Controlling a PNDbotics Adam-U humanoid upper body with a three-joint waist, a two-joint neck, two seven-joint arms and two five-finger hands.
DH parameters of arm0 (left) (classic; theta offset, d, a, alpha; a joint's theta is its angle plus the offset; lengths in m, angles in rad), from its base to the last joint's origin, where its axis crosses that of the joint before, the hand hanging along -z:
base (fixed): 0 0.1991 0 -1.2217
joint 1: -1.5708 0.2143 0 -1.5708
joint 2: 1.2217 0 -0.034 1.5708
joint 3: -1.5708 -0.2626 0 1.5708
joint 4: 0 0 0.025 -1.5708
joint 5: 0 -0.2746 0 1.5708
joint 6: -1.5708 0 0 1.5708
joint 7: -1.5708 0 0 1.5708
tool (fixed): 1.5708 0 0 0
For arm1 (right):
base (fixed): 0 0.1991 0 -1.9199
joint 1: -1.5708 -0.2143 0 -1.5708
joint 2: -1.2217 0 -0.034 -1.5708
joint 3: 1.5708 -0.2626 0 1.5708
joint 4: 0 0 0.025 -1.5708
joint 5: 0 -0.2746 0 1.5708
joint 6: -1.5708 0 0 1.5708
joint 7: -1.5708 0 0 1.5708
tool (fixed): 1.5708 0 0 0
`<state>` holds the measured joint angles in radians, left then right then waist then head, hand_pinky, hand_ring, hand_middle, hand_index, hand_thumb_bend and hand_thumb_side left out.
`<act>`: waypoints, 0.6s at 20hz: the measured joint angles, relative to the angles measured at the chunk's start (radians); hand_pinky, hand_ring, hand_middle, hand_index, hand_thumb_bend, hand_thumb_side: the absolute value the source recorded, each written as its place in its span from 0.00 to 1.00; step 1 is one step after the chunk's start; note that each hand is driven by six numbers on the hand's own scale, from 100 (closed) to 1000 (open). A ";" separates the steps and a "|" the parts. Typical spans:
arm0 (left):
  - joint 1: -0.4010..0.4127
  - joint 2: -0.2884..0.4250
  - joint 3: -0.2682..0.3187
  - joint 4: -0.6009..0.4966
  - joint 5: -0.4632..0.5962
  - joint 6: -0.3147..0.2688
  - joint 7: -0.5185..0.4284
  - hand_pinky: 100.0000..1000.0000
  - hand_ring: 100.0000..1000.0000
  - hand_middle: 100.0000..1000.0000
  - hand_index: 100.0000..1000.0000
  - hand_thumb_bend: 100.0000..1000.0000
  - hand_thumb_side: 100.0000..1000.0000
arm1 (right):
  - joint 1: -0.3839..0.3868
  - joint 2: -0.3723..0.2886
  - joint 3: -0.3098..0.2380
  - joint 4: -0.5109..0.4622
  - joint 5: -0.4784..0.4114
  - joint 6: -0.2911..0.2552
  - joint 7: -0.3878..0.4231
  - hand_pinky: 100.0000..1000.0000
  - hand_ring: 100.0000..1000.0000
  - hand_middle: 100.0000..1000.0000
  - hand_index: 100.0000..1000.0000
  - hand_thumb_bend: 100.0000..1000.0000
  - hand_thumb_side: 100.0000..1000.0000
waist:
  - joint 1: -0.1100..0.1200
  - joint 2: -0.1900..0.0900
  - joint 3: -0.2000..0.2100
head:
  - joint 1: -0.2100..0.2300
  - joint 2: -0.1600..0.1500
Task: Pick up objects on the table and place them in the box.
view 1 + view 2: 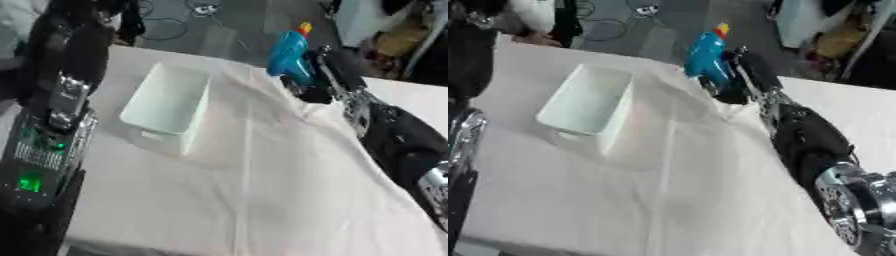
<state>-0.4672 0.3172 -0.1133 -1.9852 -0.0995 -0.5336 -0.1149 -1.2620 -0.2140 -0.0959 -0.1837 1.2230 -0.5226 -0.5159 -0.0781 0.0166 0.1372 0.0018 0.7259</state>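
A blue toy water gun [289, 57] with a yellow and red tip is held upright above the far side of the table. My right hand [325, 75] is shut on it, fingers curled round its grip. The white rectangular box [168, 102] stands open on the white tablecloth [262, 190], to the left of the gun and a little nearer to me. Its inside looks bare. My left arm [52, 120] rises along the left edge; its hand shows at the top left in both views.
The tablecloth has folds running down the middle. Beyond the table's far edge lie a grey floor, cables [166, 25] and clutter at the upper right [394, 35].
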 measured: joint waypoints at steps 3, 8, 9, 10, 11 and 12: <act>0.002 0.000 0.000 0.000 0.000 0.000 0.000 0.78 0.66 0.85 0.85 0.29 1.00 | -0.004 0.000 0.000 -0.003 -0.012 -0.001 0.011 0.00 0.00 0.00 0.00 0.00 0.51 | -0.001 0.000 0.000 | 0.000 0.000; 0.002 0.000 0.000 0.000 0.000 0.000 0.001 0.78 0.66 0.85 0.85 0.30 1.00 | -0.004 0.000 0.000 -0.007 -0.015 0.000 0.021 0.00 0.00 0.00 0.00 0.00 0.51 | -0.002 0.000 0.001 | 0.000 0.000; 0.002 0.000 0.000 0.000 0.000 0.001 0.001 0.78 0.66 0.85 0.85 0.30 1.00 | -0.004 0.000 0.000 -0.008 -0.015 0.001 0.023 0.00 0.00 0.00 0.00 0.00 0.52 | -0.002 0.000 0.002 | 0.000 0.000; 0.002 0.000 0.000 0.000 0.000 0.001 0.001 0.78 0.66 0.85 0.85 0.30 1.00 | -0.004 0.000 0.000 -0.009 -0.015 0.001 0.024 0.00 0.00 0.00 0.00 0.00 0.51 | -0.002 0.000 0.002 | 0.000 0.000; 0.002 0.000 0.000 0.000 0.000 0.001 0.001 0.78 0.66 0.85 0.85 0.30 1.00 | -0.005 0.000 0.000 -0.010 -0.014 0.001 0.024 0.00 0.00 0.00 0.00 0.00 0.51 | -0.002 0.000 0.003 | 0.000 0.000; 0.002 0.000 0.000 0.000 0.000 0.001 0.001 0.78 0.66 0.85 0.85 0.30 1.00 | -0.005 0.002 0.000 -0.012 -0.014 0.000 0.026 0.00 0.00 0.00 0.00 0.00 0.51 | -0.002 0.000 0.004 | 0.000 0.000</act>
<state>-0.4656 0.3172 -0.1133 -1.9852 -0.0995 -0.5331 -0.1143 -1.2667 -0.2123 -0.0958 -0.1953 1.2094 -0.5230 -0.4902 -0.0796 0.0166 0.1415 0.0018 0.7256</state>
